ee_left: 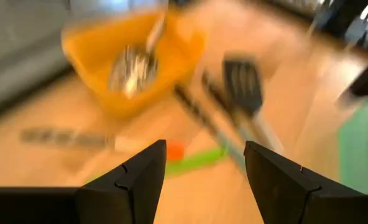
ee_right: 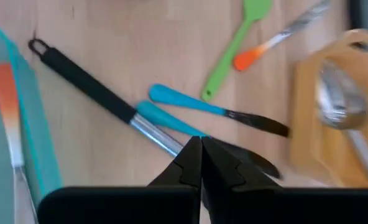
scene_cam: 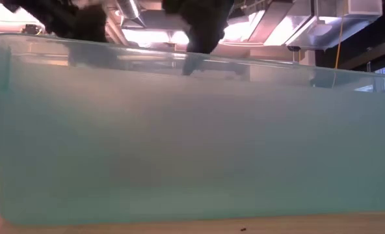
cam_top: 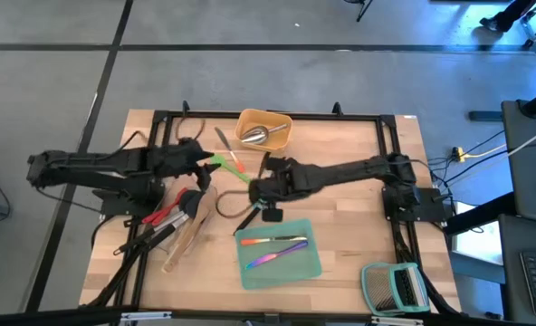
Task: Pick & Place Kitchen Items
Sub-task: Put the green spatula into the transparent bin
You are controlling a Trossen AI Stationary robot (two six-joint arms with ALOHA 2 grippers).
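Wooden table, high view: steel scoop lying in yellow tray, iridescent cutlery in teal tray, utensils still lying loose mid-frame | left wrist: left gripper hanging spread, empty | right wrist: right gripper pinching closed above blue-handled tool; task looking partly done.

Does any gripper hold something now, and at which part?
Nothing is held: left gripper is open over the green silicone spatula, and right gripper is shut with nothing visible between its fingers.

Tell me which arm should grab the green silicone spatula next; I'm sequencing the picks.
Left. The left gripper is open and faces the green silicone spatula just ahead; the right gripper is shut, hovering by the blue-handled knives instead.
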